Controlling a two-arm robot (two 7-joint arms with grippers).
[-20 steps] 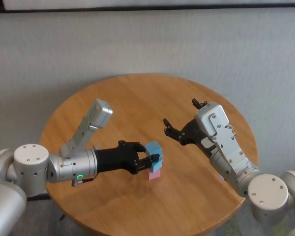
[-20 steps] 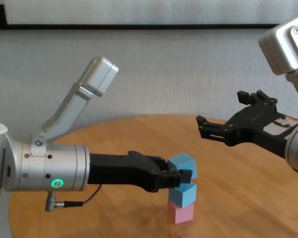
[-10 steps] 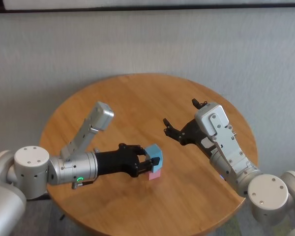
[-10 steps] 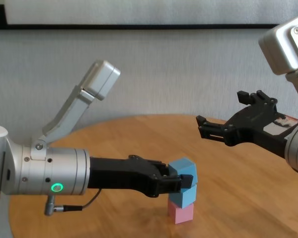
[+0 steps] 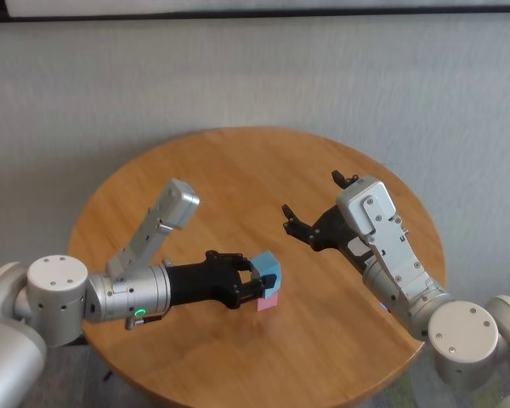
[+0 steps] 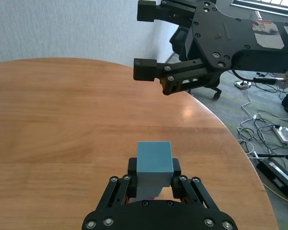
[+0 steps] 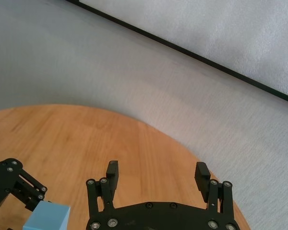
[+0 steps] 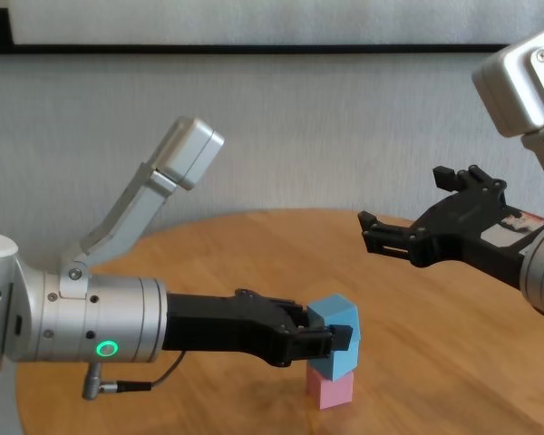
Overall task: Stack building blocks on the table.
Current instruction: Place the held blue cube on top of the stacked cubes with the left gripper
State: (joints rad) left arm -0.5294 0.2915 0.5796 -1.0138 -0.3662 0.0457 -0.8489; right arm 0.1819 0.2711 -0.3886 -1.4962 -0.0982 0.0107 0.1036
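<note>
Nearest, the left gripper (image 8: pixel 331 340) is clamped on the top light blue block (image 8: pixel 336 316), seating it on the blue-over-pink block (image 8: pixel 329 391) stack on the round table (image 5: pixel 238 161); farther off, the right gripper (image 8: pixel 408 213) hovers wide apart, idle.

**Open claw above a round table**

The right gripper (image 7: pixel 157 176) hangs with its two fingers (image 7: pixel 112 173) spread wide over the wooden table (image 7: pixel 86 139). Near one corner, the left gripper (image 7: pixel 19 189) touches a light blue block (image 7: pixel 47 219). A grey wall (image 7: pixel 134 72) rises behind.
</note>
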